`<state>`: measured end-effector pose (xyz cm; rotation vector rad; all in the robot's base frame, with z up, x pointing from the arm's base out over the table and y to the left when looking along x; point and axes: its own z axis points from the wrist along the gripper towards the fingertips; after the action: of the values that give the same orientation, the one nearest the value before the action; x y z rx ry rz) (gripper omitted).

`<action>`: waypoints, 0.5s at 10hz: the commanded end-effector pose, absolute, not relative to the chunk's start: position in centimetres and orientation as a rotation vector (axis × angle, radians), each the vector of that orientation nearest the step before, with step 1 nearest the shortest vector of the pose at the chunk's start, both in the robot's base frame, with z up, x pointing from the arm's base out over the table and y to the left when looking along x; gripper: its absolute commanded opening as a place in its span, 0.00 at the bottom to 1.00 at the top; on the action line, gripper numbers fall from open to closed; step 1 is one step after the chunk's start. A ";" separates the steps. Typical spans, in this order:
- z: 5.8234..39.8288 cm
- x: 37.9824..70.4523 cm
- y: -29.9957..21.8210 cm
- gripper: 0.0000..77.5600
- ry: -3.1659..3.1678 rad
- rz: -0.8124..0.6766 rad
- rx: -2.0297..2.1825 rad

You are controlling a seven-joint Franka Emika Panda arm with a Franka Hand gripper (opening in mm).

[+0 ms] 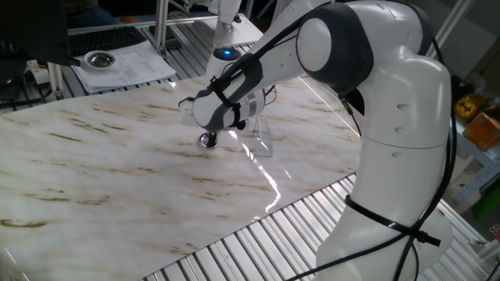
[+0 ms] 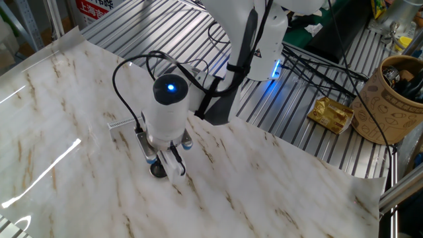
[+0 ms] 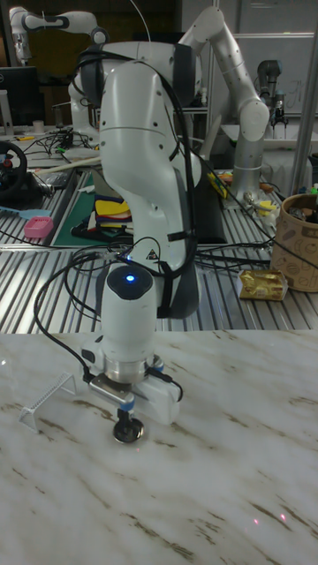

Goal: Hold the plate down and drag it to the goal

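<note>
The plate (image 1: 208, 141) is a tiny shiny disc lying on the marble sheet, also seen in the other fixed view (image 2: 158, 170) and the tall view (image 3: 128, 432). My gripper (image 1: 208, 134) points straight down, its tips together and pressed onto the plate's top (image 2: 159, 164) (image 3: 128, 417). The goal (image 1: 263, 140) is a small clear marker with pale edges, a short way to the right of the plate in one fixed view. It sits left of the gripper in the other fixed view (image 2: 123, 123) and in the tall view (image 3: 49, 402). The plate is apart from the goal.
A larger metal dish (image 1: 99, 58) rests on papers beyond the sheet's far-left corner, beside a keyboard (image 1: 109, 37). Ribbed metal tabletop (image 1: 258, 242) borders the marble. A gold packet (image 2: 332, 114), a brown cup (image 2: 396, 99) and cables (image 2: 310, 66) lie near the arm's base.
</note>
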<state>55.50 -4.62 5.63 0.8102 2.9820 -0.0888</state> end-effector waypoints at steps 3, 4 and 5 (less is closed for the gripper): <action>6.0 54.6 -7.1 0.00 2.997 -0.127 0.755; 6.2 54.4 -7.8 0.00 3.001 -0.132 0.742; 6.2 54.1 -8.3 0.00 3.002 -0.150 0.730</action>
<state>54.46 -7.43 5.82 0.7549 2.9975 -0.1304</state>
